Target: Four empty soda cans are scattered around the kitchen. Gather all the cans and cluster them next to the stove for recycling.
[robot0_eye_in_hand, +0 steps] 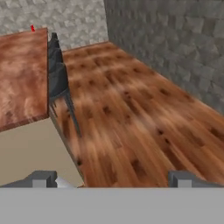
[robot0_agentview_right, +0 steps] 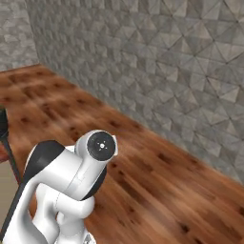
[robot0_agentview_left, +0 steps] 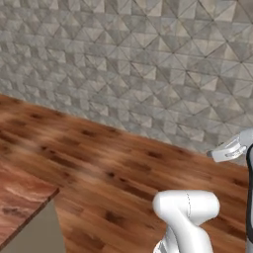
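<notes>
End effector (robot0_eye_in_hand: 113,179) open, its two dark fingertips (robot0_eye_in_hand: 43,178) set wide apart at the bottom of the hand view, nothing between them, nothing held. It looks out over a brown wood-plank floor (robot0_eye_in_hand: 131,109) running back to a grey stone-tile wall (robot0_eye_in_hand: 175,48). Left of the end effector in the hand view is a reddish wood tabletop (robot0_eye_in_hand: 22,78) with a plain beige side panel (robot0_eye_in_hand: 30,148) under it. A dark grey piece of furniture with a thin leg (robot0_eye_in_hand: 57,74) stands right against the tabletop's edge; can't tell what kind. At the tabletop's far edge is a small red thing (robot0_eye_in_hand: 33,28), well away from the end effector, too small to say if it is a soda can. In the base views the white arm (robot0_agentview_left: 185,212) rises over the same floor, with the tile wall behind.
</notes>
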You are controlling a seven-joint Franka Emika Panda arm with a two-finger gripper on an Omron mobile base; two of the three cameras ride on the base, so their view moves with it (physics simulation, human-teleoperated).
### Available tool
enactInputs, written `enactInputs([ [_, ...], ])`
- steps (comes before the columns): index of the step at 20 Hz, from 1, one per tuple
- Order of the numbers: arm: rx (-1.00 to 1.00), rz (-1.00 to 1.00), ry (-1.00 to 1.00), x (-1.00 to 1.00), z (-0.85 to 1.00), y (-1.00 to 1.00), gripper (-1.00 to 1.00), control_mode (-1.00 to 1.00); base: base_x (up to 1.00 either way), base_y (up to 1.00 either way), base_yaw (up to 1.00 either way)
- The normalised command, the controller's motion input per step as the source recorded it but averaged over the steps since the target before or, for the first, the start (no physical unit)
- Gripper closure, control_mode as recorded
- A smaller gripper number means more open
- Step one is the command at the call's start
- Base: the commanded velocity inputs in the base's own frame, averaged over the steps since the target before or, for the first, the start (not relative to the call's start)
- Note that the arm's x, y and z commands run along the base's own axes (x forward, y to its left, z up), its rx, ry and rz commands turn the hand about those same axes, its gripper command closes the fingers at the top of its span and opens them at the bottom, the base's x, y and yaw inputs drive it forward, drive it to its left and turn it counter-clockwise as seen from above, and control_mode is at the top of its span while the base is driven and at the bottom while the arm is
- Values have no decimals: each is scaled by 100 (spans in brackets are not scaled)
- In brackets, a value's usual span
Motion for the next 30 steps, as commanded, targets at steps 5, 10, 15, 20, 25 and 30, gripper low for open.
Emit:
enactInputs([
  [5,0,0,0,0,0,0,-100,100,10,0,50],
  [10,0,0,0,0,0,0,-100,100,9,0,50],
  [15,0,0,0,0,0,0,-100,100,3,0,49],
  [20,0,0,0,0,0,0,-100,100,6,-6,42],
  [25,0,0,0,0,0,0,-100,100,16,-20,24],
  [30,0,0,0,0,0,0,-100,100,18,-58,7],
])
